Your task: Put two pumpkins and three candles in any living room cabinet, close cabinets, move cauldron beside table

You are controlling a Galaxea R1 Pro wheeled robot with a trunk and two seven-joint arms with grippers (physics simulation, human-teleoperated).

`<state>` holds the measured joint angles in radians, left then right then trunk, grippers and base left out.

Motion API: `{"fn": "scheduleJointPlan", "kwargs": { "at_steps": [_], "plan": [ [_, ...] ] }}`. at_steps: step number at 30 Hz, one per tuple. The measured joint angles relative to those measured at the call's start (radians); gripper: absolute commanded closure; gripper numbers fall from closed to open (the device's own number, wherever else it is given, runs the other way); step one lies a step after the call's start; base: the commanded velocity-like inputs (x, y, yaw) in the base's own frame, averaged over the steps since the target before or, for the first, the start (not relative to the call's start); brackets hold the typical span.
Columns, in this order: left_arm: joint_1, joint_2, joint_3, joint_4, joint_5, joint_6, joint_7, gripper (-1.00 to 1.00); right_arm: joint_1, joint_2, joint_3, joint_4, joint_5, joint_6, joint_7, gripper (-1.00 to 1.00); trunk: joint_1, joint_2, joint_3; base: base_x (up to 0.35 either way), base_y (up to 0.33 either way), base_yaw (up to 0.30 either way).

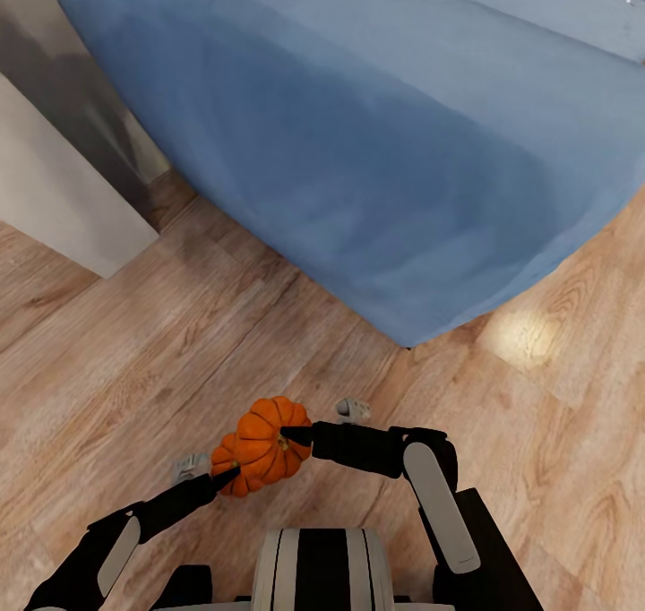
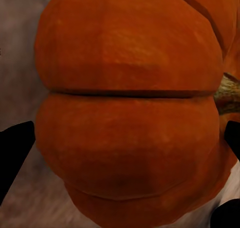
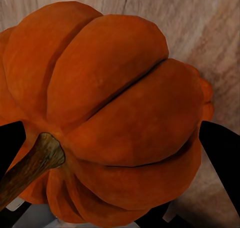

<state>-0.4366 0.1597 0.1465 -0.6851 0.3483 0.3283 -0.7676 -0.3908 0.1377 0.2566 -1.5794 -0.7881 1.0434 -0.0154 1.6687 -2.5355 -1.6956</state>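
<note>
Both pumpkins are in hand: left gripper (image 1: 231, 475) closed on the lower pumpkin (image 1: 229, 468), right gripper (image 1: 288, 433) closed on the upper pumpkin (image 1: 269, 441), carried touching over the wood floor (image 1: 134, 369) near a blue sofa (image 1: 385, 163). Judged early: pumpkins not yet stowed; candles, cabinet closing and cauldron placement still left.
</note>
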Motion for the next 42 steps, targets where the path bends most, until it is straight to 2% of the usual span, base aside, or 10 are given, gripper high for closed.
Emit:
{"fn": "scheduleJointPlan", "kwargs": {
  "at_steps": [21,26,37,42],
  "plan": [
    [0.000,0.001,0.007,0.000,0.001,0.007,0.001,1.00,0.000,0.000,0.000,0.000,0.000,0.000,0.000,1.00,0.000,0.000,0.000,0.000,0.000,0.000],
    [0.000,0.001,0.009,0.001,-0.005,0.000,0.000,1.00,0.000,0.000,0.000,0.000,0.002,0.000,0.000,1.00,-0.001,0.000,0.008,0.000,0.000,0.000],
    [0.000,0.002,0.011,0.001,-0.004,0.005,0.011,1.00,0.000,-0.002,0.000,0.000,-0.001,0.000,0.000,1.00,-0.006,0.003,0.050,0.000,0.000,0.000],
    [0.000,0.019,0.014,0.007,-0.005,0.005,0.014,1.00,0.000,-0.006,-0.001,0.000,-0.001,0.000,0.001,1.00,-0.008,0.004,0.070,0.000,0.000,0.000]
  ]
}}
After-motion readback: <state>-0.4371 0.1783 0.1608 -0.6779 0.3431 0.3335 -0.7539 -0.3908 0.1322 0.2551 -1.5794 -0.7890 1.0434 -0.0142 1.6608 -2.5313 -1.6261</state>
